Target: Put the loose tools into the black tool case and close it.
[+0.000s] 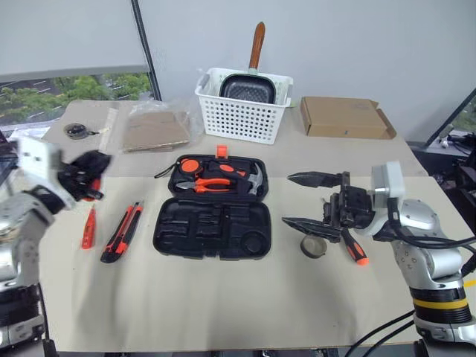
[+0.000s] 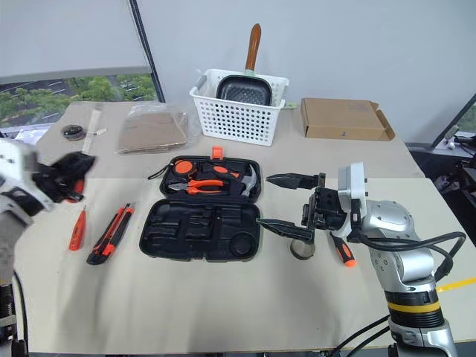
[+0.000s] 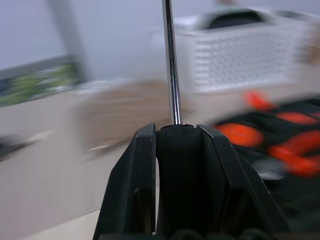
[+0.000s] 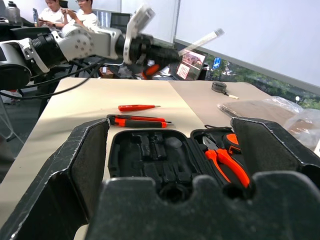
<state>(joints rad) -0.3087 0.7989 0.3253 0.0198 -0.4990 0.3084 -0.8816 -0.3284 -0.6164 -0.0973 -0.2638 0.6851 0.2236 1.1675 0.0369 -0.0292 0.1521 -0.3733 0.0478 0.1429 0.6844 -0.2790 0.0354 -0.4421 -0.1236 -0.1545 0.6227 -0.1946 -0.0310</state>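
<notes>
- Clamped in the left gripper: a black-and-orange-handled screwdriver, handle pinched between the two fingers, steel shaft running straight out past the fingertips along the gripper's own line, lifted off the table.
- Spread wide, holding nothing: the right gripper, fingers level above the table, pointing toward the black tool case.
- Just past those fingertips, the case lying open and flat, long axis across the table; recesses of the near half vacant, orange-handled pliers and a hammer seated in the far half.
- Directly beneath the near finger of the right gripper, the small tape roll, flat on the table.
- Behind that finger, under the wrist, a second screwdriver, orange butt toward the table's near edge.
- Beyond the case from the right gripper, the utility knife and the slim orange tester screwdriver, lying side by side, long axes running near to far, below the raised left gripper.
- No readable brand, label or writing on case or tools.
</notes>
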